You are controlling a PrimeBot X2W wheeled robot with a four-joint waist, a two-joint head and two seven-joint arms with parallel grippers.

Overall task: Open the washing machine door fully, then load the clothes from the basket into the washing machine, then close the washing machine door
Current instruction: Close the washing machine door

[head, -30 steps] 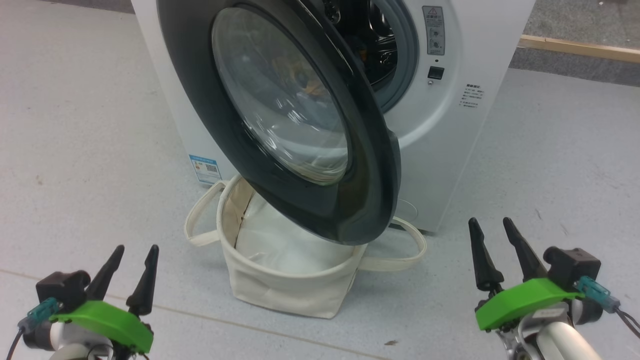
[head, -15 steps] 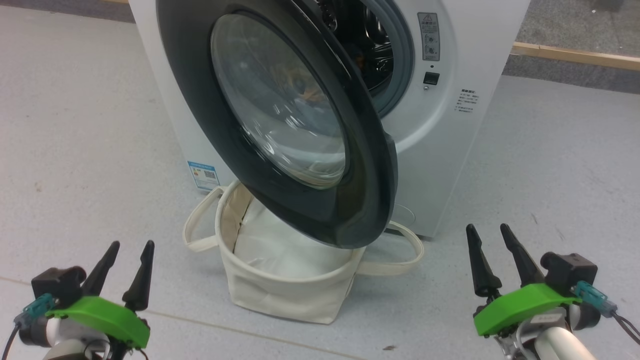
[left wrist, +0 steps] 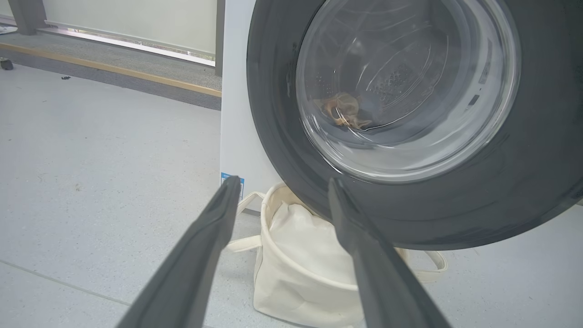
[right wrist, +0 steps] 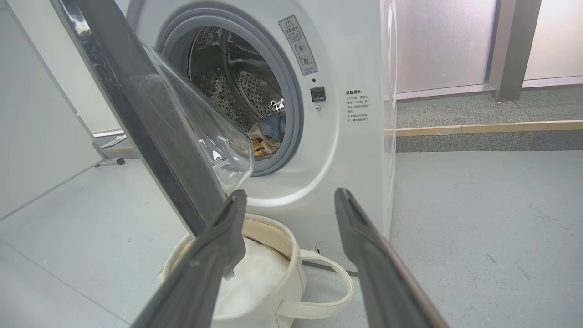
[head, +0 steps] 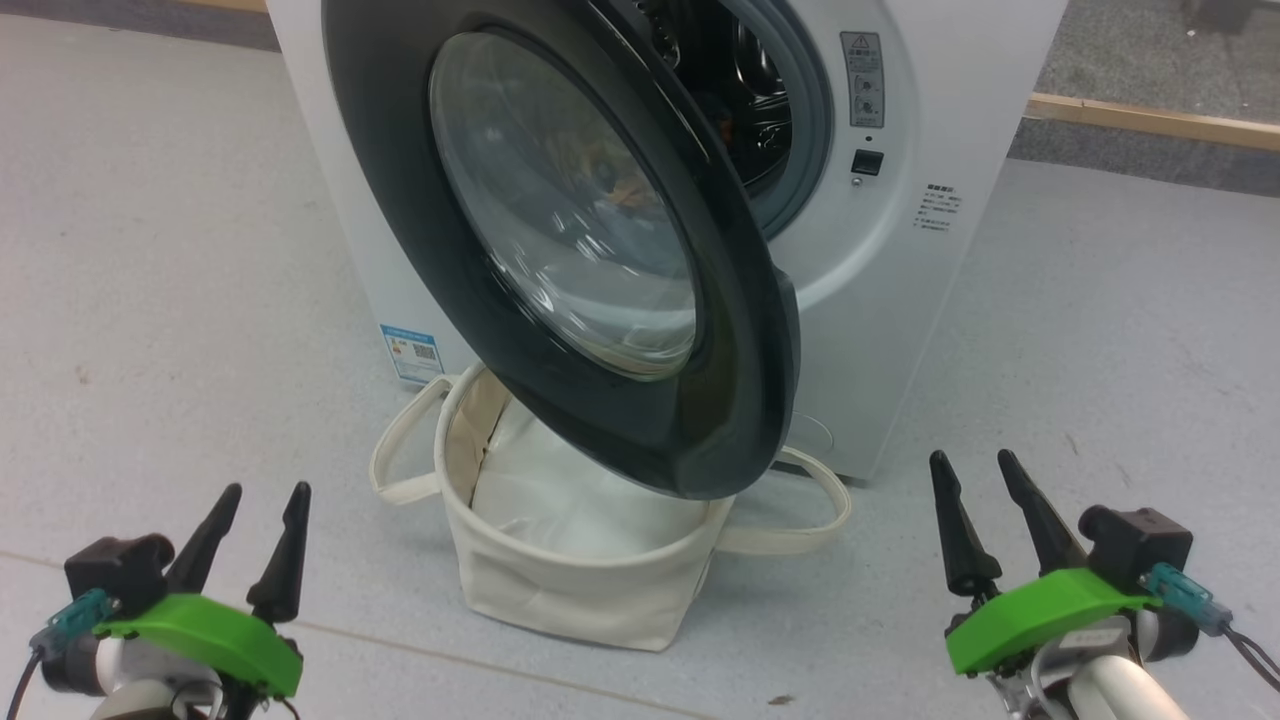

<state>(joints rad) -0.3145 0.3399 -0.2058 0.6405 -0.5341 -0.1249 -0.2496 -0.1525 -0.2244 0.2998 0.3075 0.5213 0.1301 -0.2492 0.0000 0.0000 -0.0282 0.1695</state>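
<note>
The door stands part-way open. It is hinged on our left side of the washer, and its free edge swings out toward us and hangs over the basket on the floor.

What the next move turns on is which face of the door each claw meets. From the left wrist we look almost square onto the outer face, black rim and glass. From the right wrist we see the door nearly edge-on, with the clear bulge of the window on its inner side. So the left claw lies on the side from which a push would shut the door. The right claw sits nearer the free edge, but toward the opening.

The clothes, blue with orange-brown marks, lie inside the drum at the bottom of the opening. The basket holds a plain white lump. We judge the loading done and closing the door to be next, with the left arm better placed for it.

Both claws are released and hold nothing. They hover low, one on each side of the basket and well apart from the door. Each pair of fingers is parted and points forward toward the washer.
</note>
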